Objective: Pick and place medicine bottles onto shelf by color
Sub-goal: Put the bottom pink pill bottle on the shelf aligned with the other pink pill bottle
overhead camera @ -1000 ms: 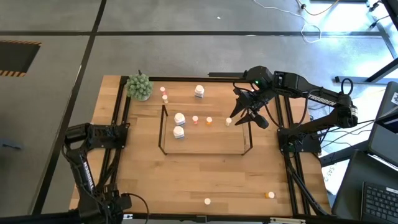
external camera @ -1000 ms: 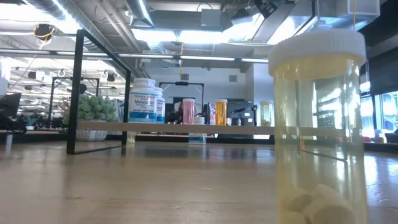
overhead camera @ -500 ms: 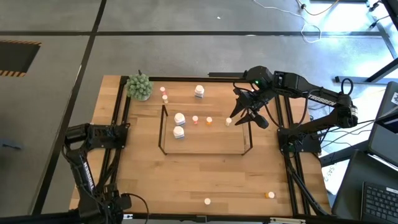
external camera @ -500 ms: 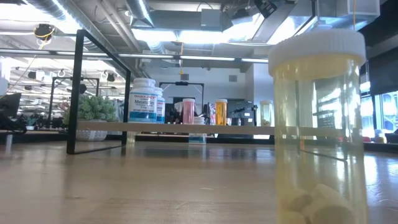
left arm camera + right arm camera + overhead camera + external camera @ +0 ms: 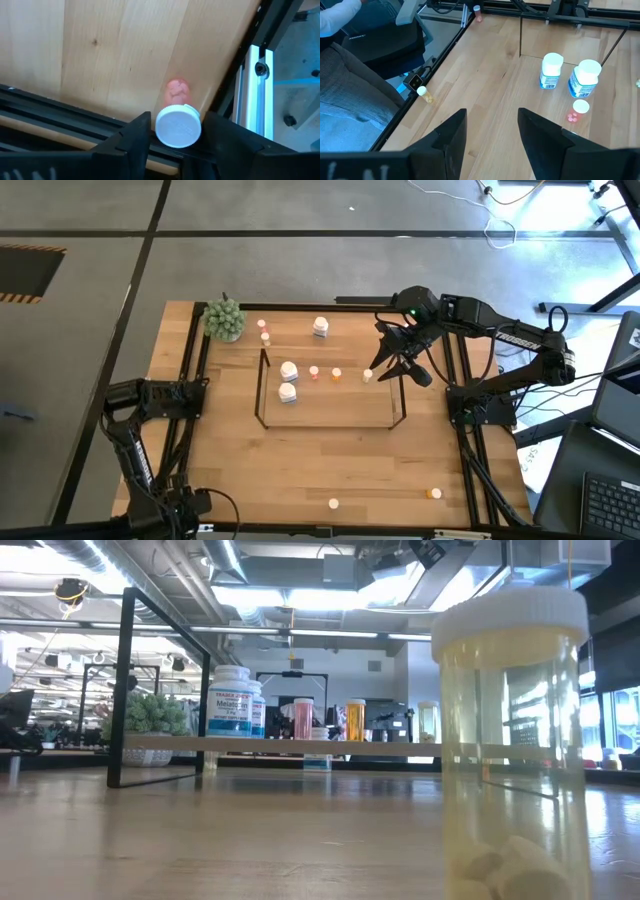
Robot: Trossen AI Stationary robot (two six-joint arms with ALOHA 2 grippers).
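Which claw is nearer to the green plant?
Right. The left claw sits at the table's left edge, down from the green plant; the right claw hovers over the shelf's right end, somewhat nearer.

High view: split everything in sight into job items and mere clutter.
Job items: shelf; two white bottles, pink bottle, orange bottle and cream bottle on it; third white bottle behind it; loose bottles at the near edge.

Clutter: green plant at the far left corner; laptop beside the table.
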